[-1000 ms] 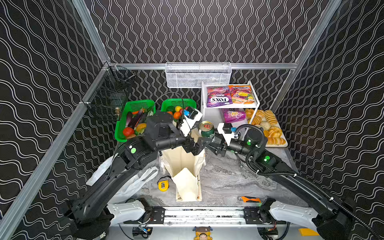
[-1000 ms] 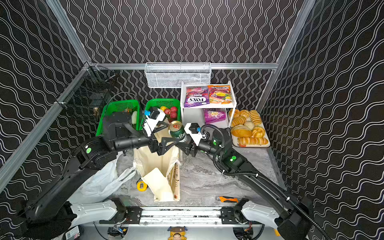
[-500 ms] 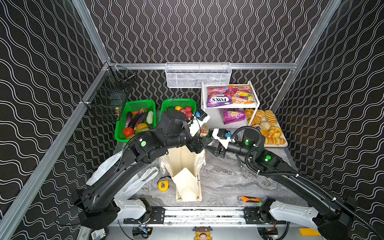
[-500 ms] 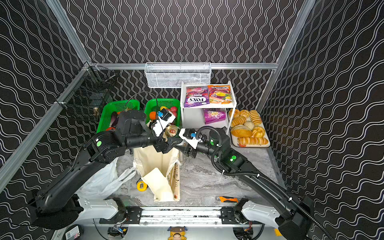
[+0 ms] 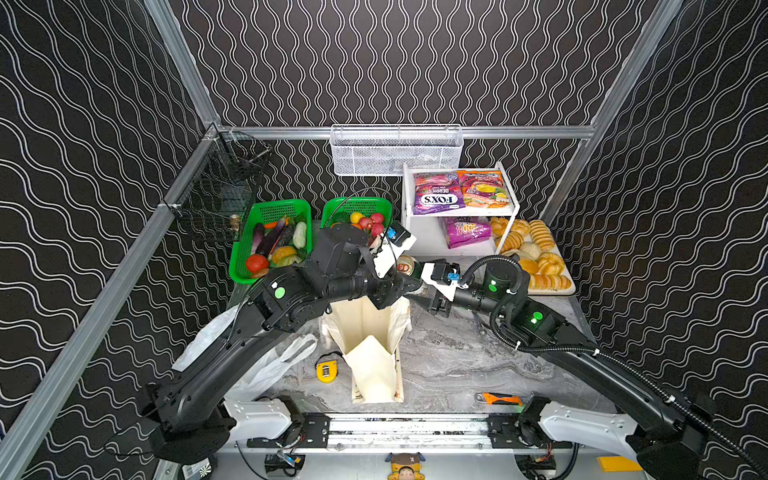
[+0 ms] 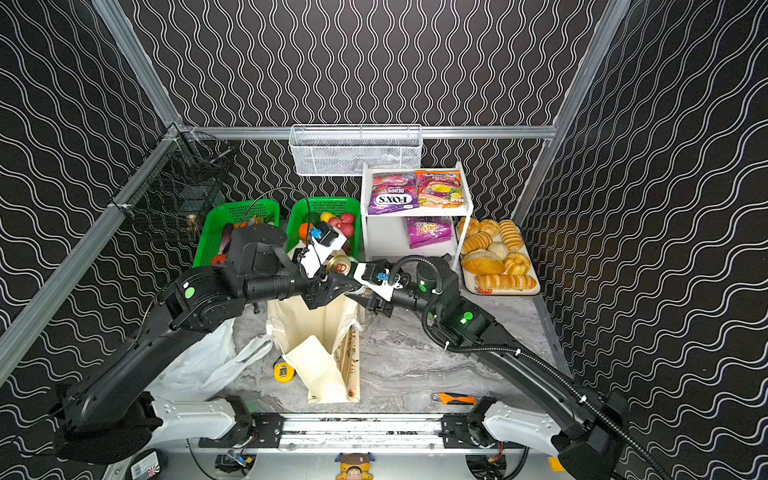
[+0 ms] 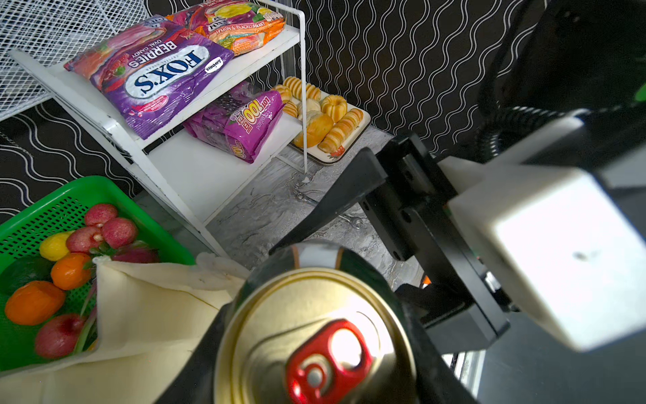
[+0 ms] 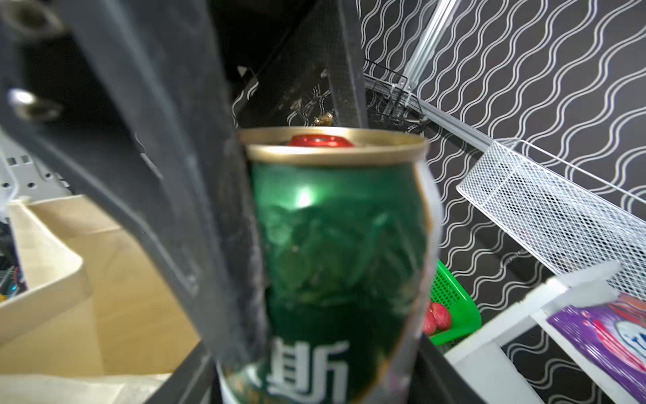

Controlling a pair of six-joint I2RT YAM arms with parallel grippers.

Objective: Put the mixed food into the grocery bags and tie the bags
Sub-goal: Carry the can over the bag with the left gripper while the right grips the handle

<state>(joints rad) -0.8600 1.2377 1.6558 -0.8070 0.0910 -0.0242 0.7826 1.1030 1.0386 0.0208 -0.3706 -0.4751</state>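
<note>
Hovering the green can in mid-air over the far rim of the cream cloth tote, lid up and tipping slightly, right in the middle of both top views. Pinching it with the left gripper, reaching in from the left, jaws pressing on both sides of the can just under its gold lid in the left wrist view. Meeting it from the right with the right gripper, jaws straddling the same can, one black finger tapering down to the can's far side. Clamping there too, jaws snug against the can in the right wrist view.

Standing upright and gaping open on the marble table, that tote, near flap folding forward. Lying crumpled on the table just left of it, under the left arm: the thin white plastic bag.

Waiting on the white rack at far right: the purple FOX'S candy packet beside an orange FOX'S packet on top, and the pink-purple snack packet below. Sitting just beyond the tote: toy fruits in a green basket, with toy vegetables in a second green basket to its left. Resting near the tote's base: a yellow tape measure on the left and an orange utility knife on the right.
</note>
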